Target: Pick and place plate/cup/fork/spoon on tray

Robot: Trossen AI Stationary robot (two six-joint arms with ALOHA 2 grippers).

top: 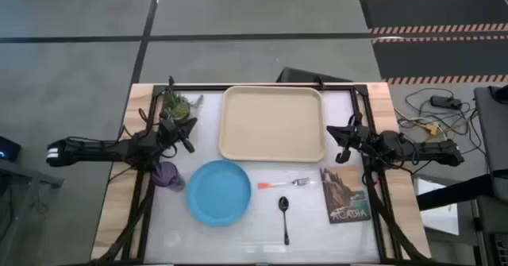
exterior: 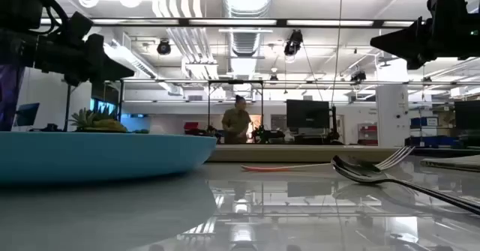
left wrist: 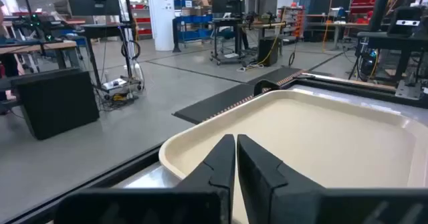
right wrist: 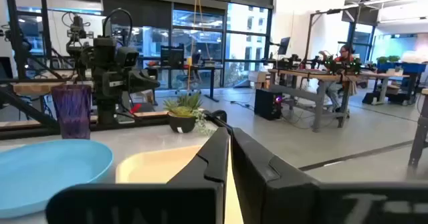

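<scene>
The beige tray (top: pixel 272 123) lies at the table's far middle. The light-blue plate (top: pixel 218 191) lies near the front, left of centre, and shows in the low view (exterior: pixel 90 157). The purple cup (top: pixel 167 174) stands left of the plate. The orange-handled fork (top: pixel 282 184) lies right of the plate, and the dark spoon (top: pixel 284 217) lies just in front of it. My left gripper (top: pixel 189 133) is shut and empty, raised left of the tray. My right gripper (top: pixel 340 144) is shut and empty, raised right of the tray.
A small green potted plant (top: pixel 178 105) stands at the far left corner. An illustrated "ACADIA" book (top: pixel 344 194) lies at the front right. A person (exterior: pixel 237 121) stands in the room far behind the table.
</scene>
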